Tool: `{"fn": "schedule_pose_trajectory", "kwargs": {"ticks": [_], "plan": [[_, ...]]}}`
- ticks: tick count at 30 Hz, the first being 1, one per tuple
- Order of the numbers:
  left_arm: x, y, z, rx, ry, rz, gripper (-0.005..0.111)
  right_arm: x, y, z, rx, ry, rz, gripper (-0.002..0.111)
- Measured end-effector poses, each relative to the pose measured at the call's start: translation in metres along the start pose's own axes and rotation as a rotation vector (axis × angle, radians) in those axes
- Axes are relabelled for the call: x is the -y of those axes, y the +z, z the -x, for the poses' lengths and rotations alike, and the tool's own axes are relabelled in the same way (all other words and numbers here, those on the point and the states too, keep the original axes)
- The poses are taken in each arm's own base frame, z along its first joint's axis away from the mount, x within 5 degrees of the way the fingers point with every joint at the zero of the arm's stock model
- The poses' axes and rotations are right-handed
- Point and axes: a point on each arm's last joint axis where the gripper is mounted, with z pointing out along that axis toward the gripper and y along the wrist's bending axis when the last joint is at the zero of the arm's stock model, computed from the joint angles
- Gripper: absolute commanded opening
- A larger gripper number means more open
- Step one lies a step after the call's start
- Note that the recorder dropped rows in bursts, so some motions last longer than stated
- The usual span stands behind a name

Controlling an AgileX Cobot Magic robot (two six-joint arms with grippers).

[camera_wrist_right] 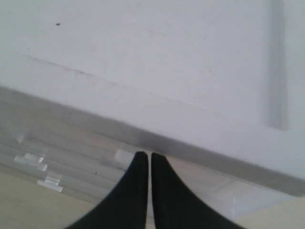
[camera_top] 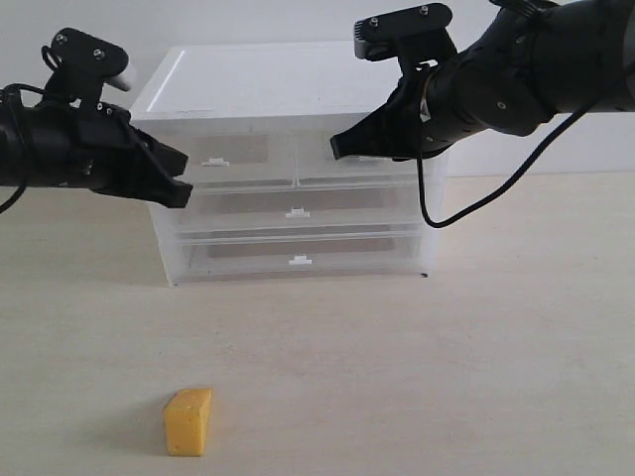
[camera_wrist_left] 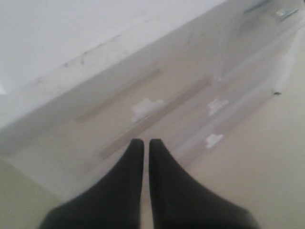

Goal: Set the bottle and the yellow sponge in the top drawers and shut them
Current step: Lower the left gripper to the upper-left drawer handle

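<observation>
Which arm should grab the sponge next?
Left, probably. The sponge lies left of centre on the table, nearer the left fingers; the right fingers hover by the right top drawer.

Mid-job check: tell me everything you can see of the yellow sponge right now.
The yellow sponge is a small yellow-orange block, foam by its look, with a sloped top that makes it roughly wedge-shaped. It stands upright on the pale table, low in the exterior view and left of the middle, well apart from the drawer unit. Only the table touches it; the left gripper and the right gripper are both up at the drawer unit.
</observation>
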Motion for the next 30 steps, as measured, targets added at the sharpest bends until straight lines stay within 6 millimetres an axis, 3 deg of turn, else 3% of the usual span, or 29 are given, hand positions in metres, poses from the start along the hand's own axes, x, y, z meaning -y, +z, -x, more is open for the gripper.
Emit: {"fn": "schedule_pose_trajectory", "kwargs": {"ticks": [11,17,30], "plan": [[0.046,-0.010,0.006,-0.073,0.448,0.310,0.004,0.000,0.000,0.000,0.000,-0.002,-0.001,0.000],[0.056,-0.011,0.004,-0.021,0.474,0.341,0.004,0.000,0.000,0.000,-0.001,-0.002,-0.001,0.000],[0.060,-0.008,-0.011,0.158,-0.343,0.156,0.004,0.001,0.000,-0.001,-0.009,-0.006,-0.008,0.000]]}}
